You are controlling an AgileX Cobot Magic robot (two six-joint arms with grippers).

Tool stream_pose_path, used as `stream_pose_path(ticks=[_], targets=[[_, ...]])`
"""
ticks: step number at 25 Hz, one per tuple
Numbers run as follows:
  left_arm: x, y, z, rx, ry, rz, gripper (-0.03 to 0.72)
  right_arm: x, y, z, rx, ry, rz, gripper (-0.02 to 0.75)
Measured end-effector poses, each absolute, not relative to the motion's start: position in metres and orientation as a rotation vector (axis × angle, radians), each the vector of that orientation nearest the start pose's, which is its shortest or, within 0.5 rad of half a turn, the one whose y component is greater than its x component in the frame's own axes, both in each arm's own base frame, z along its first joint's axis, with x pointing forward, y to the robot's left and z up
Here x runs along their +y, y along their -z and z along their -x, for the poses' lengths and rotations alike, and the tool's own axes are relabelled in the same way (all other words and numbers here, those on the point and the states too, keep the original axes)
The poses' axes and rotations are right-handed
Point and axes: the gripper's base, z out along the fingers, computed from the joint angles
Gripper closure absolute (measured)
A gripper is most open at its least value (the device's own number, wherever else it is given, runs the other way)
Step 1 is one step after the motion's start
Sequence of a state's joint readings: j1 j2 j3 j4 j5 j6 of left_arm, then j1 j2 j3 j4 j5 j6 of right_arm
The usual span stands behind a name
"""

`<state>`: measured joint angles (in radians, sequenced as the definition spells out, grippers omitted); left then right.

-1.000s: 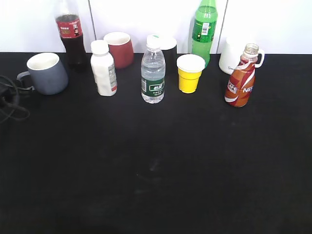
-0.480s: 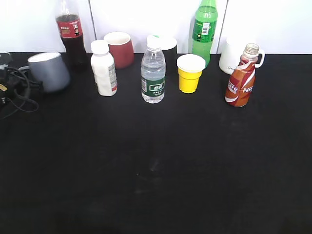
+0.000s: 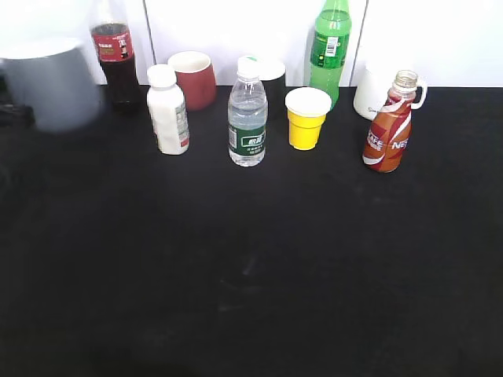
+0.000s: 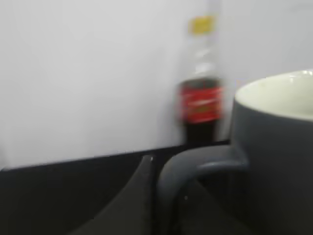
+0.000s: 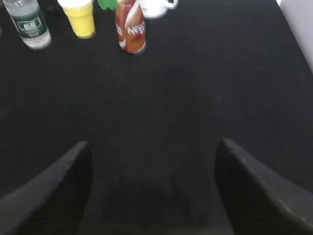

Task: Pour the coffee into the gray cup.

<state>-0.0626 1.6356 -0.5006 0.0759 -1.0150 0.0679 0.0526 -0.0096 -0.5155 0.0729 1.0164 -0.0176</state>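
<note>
The left hand (image 4: 146,196) shows in its wrist view only as one dark finger rising beside the loop handle of the gray cup (image 4: 274,147); it is clamped on that handle, holding the cup up off the bench. In the exterior view the gray cup (image 3: 49,82) appears blurred at the far left, its rim level with the cola bottle's red label, and the left arm itself is out of view there. The cola bottle (image 4: 200,98) stands just behind the cup against the white wall.

The right hand (image 5: 151,191) hangs above bare black bench (image 5: 205,98), its two dark fingers spread wide with nothing between them, pointing toward the back row. Ahead of it stands the coffee (image 5: 130,29), upright on the bench, with a yellow cup (image 5: 80,17) to its left and a water bottle (image 5: 29,22) further left. In the exterior view the coffee (image 3: 388,129) stands at the right, just in front of a white mug (image 3: 373,90).
</note>
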Motion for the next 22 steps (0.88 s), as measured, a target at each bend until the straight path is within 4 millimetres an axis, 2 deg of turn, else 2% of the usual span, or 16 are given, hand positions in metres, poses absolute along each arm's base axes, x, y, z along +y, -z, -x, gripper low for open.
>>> stream_pose_path(ticks=[2,4,5,7,11,12,15,18,22], targets=[[-0.051,-0.202,-0.278,1.547,0.097,-0.287,0.65,0.007,-0.305,-0.004,1.828,-0.137,0.054,0.15],[-0.078,-0.202,-0.271,1.527,0.176,-0.392,0.65,0.007,-0.311,-0.038,1.734,-0.134,0.026,0.15],[-0.088,-0.201,-0.268,1.52,0.208,-0.436,0.65,0.007,-0.305,-0.059,1.713,-0.13,0.011,0.15],[-0.098,-0.198,-0.265,1.514,0.239,-0.496,0.65,0.006,-0.281,-0.106,1.706,-0.109,-0.02,0.15],[-0.099,-0.195,-0.265,1.522,0.248,-0.515,0.65,0.007,-0.225,-0.186,1.749,-0.046,-0.017,0.15],[-0.099,-0.195,-0.265,1.522,0.249,-0.514,0.65,0.009,-0.205,-0.21,1.75,-0.054,-0.008,0.15],[-0.099,-0.195,-0.265,1.522,0.25,-0.514,0.65,0.018,-0.174,-0.243,1.753,-0.08,0.098,0.15],[-0.099,-0.195,-0.265,1.524,0.251,-0.513,0.65,0.023,-0.148,-0.278,1.773,-0.102,0.124,0.15],[-0.099,-0.195,-0.265,1.524,0.251,-0.513,0.65,0.055,-0.12,-0.309,1.806,-0.16,0.165,0.15]])
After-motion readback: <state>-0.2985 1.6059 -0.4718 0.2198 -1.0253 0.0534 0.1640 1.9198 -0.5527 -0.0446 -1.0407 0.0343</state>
